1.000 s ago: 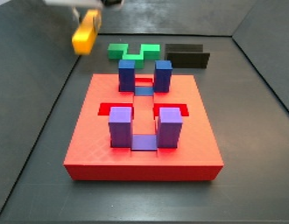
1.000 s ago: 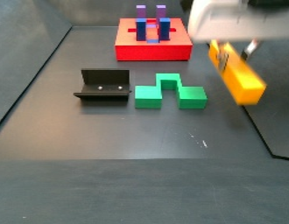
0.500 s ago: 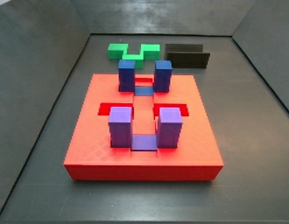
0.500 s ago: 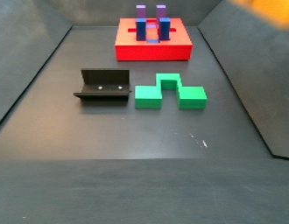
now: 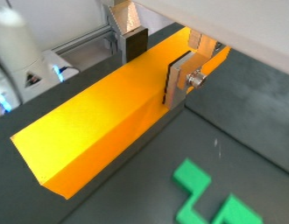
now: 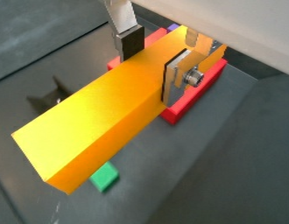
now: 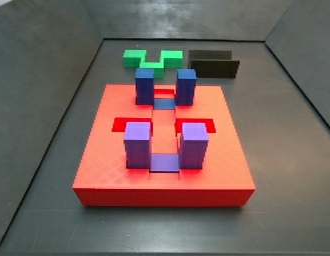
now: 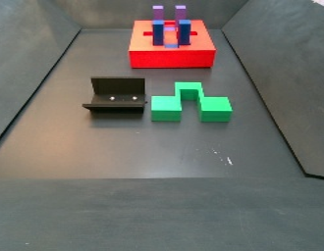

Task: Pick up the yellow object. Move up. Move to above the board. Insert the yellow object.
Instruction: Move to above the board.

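Aloft, the gripper [image 5: 158, 59] holds the yellow object [image 5: 106, 118], out of sight of both side views.

Only the wrist views show the gripper, its silver fingers [image 6: 179, 72] pressed against the two long sides of the yellow object [image 6: 106, 114] near one end, while the rest of the bar juts out free. In a wrist view the red board [image 6: 188, 94] lies below, partly hidden behind the bar, and a bit of the green block [image 6: 103, 178] peeks out past the bar's free end. In both side views the board [image 7: 161, 150] sits on the dark worktop [image 8: 151, 147] with blue and purple upright blocks [image 7: 165, 88] standing on it. The green notched block [image 8: 191, 103] lies just beside the fixture [image 8: 116, 95], both well apart from the board [image 8: 173, 47].
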Tool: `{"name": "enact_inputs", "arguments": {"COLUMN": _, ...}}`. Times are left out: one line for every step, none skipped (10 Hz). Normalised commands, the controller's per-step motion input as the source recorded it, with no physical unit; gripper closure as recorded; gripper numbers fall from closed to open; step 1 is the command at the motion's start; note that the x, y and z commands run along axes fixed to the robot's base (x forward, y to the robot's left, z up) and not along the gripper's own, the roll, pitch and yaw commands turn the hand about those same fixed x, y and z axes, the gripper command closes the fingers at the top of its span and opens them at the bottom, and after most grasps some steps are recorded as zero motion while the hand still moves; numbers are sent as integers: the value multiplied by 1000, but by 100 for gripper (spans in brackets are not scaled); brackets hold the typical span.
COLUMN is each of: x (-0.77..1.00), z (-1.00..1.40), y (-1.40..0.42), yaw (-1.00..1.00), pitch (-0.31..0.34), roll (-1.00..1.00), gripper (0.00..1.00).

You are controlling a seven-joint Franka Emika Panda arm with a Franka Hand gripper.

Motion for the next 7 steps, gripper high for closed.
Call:
{"name": "enact_inputs", "arguments": {"x": 885, "z": 179, "y": -1400, "yaw": -34, "pitch": 107, "roll": -44, "gripper": 100}}
{"name": "enact_inputs", "arguments": {"x": 887, "z": 182, "y": -1400, "yaw": -18, "pitch": 114, "roll": -34, "gripper": 100}}
{"name": "enact_inputs", "arguments": {"x": 882, "z": 188, "y": -1400, "yaw": -3, "pitch": 116, "roll": -2, "gripper": 100}}
{"name": "enact_inputs", "arguments": {"x": 912, "z": 198, "y": -1400, "yaw": -2, "pitch": 127, "roll": -7, "gripper": 100}}
{"name": "enact_inputs", "arguments": {"x": 936, "z": 203, "y": -1400, "yaw": 7, "pitch": 139, "roll": 13, "gripper": 100}}
{"name": "enact_inputs", "arguments": {"x": 996, "z": 203, "y": -1400, "yaw": 8, "pitch": 164, "roll": 43, "gripper": 100}}
{"name": "enact_inputs", "arguments": {"x": 486, "z": 96, "y": -596, "yaw": 10, "pitch": 190, "roll": 84, "gripper": 100}}
